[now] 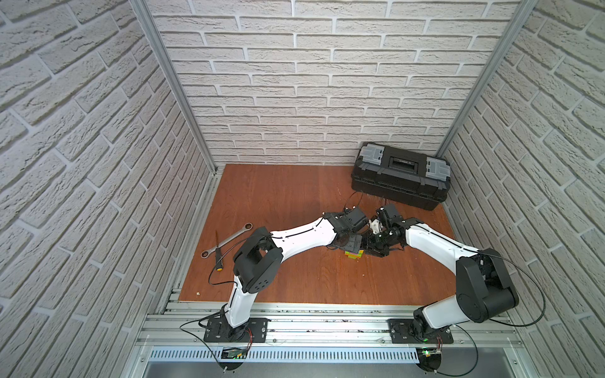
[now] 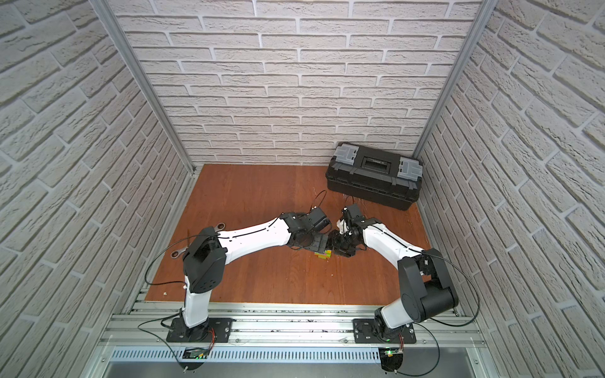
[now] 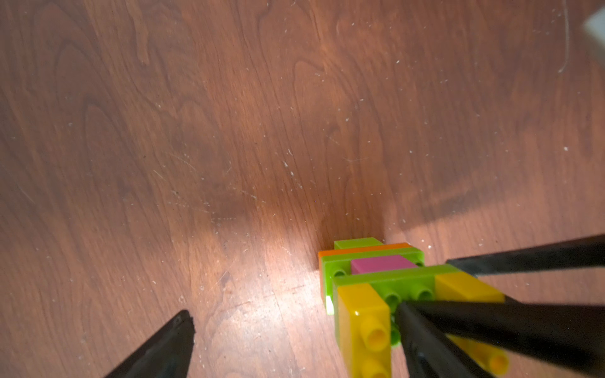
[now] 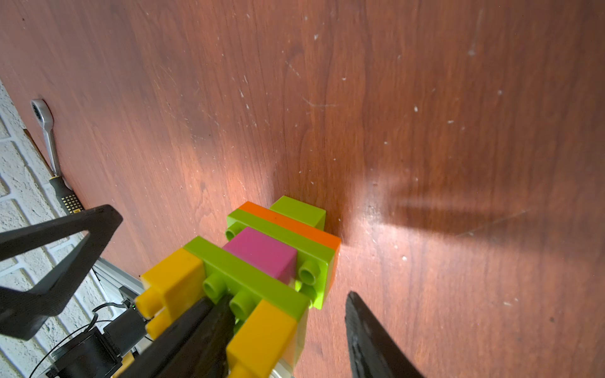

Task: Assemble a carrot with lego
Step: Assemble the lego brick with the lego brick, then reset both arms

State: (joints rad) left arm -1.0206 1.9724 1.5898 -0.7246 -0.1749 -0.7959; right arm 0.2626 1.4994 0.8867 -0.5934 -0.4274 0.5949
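Just 4 o'clock of centre on the reddish wooden surface (image 1: 294, 203) lies the green-pink-orange-yellow plastic brick carrot (image 1: 353, 254), seemingly complete. Left pincer (image 3: 294, 311) gapes wide, holding nothing; right pincer (image 4: 286, 294) half-spread around one yellow top brick (image 4: 262, 333), grip unclear. Next likely: retreat both without nudging.

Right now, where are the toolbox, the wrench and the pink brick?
toolbox (image 1: 403, 163): in a top view, on its lid handle.
wrench (image 1: 227, 240): in a top view, mid-shaft.
pink brick (image 4: 262, 250): right wrist view, on its flat face.

Left arm (image 1: 301, 234) and right arm (image 1: 435, 242) angled inward; left end effector (image 3: 293, 309) splayed, right end effector (image 4: 288, 296) narrower.
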